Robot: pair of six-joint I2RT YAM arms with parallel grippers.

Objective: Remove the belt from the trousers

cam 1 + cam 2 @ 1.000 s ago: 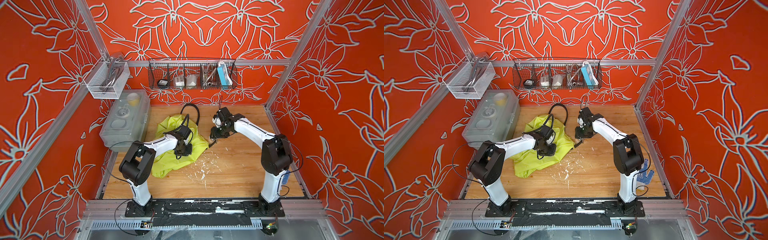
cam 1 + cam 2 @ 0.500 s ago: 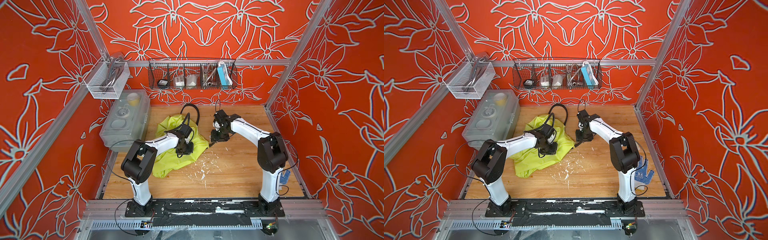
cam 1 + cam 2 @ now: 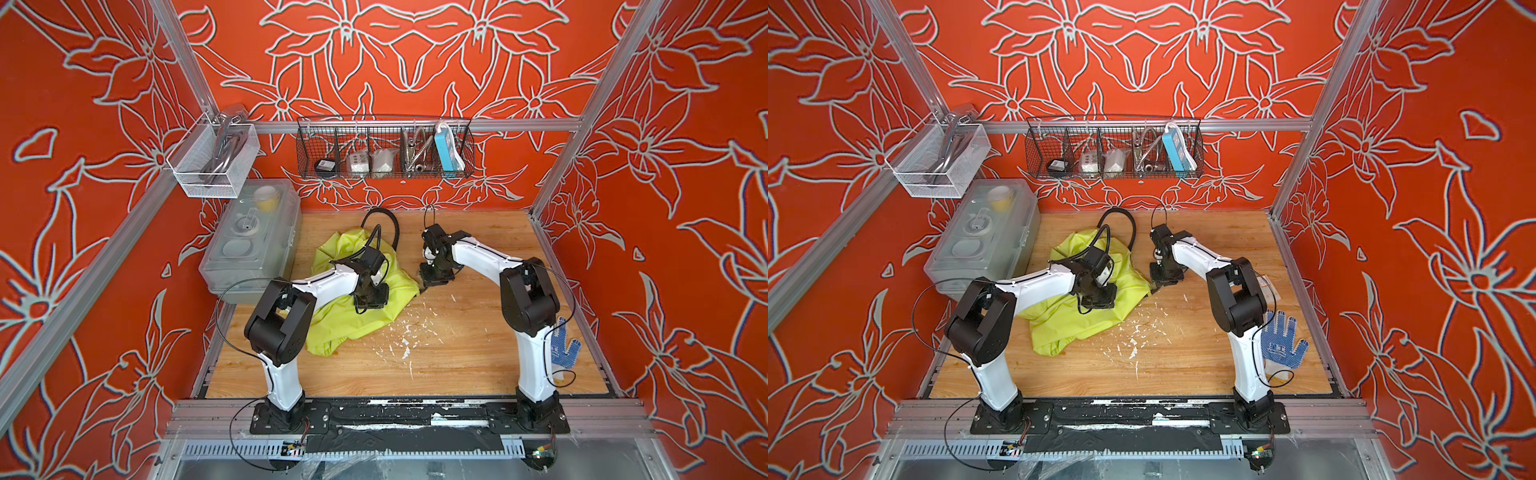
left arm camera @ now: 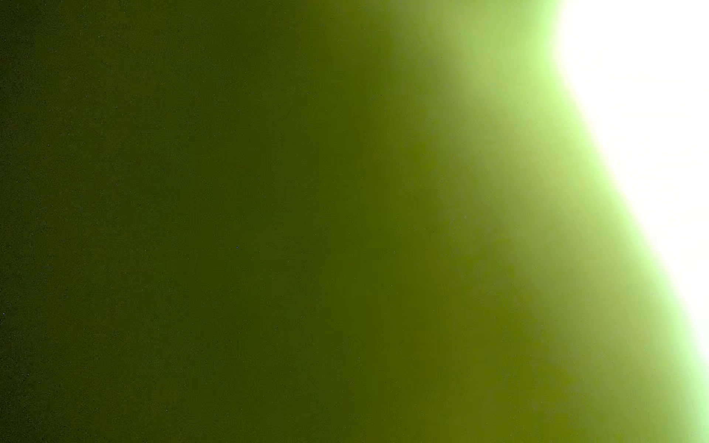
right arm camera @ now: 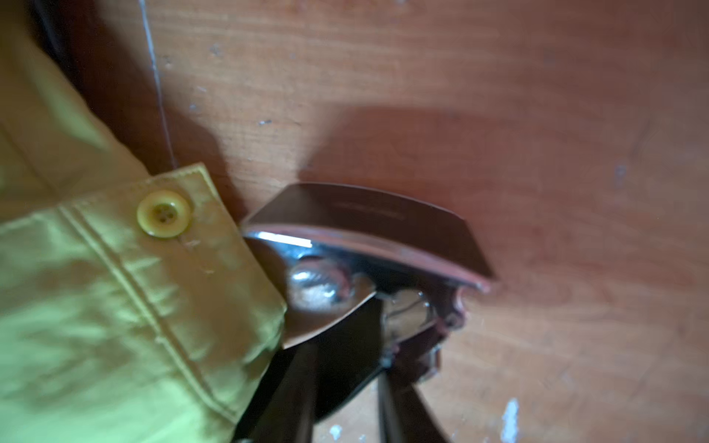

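The lime trousers (image 3: 357,320) (image 3: 1059,320) lie crumpled on the wooden table, left of the middle. My left gripper (image 3: 370,297) (image 3: 1098,297) presses down into them, shut. The left wrist view shows only blurred green trousers (image 4: 268,230) against the lens. The black belt (image 3: 390,216) (image 3: 1133,226) arcs out behind the trousers. Its metal buckle (image 5: 368,226) lies beside the buttoned waistband end (image 5: 164,213). My right gripper (image 3: 424,286) (image 3: 1156,284) (image 5: 380,345) sits at the trousers' right edge, its dark fingers (image 5: 307,383) closing around the buckle end of the belt.
A clear plastic box (image 3: 249,245) stands at the back left. A wire basket (image 3: 384,149) and a white mesh basket (image 3: 212,162) hang on the walls. A blue-dotted glove (image 3: 1281,338) lies near the right arm's base. White scraps (image 3: 405,340) litter the table's middle.
My right gripper has moved a little toward the trousers' edge and closed from half open to a quarter open around the buckle end. The left arm has stayed in place.
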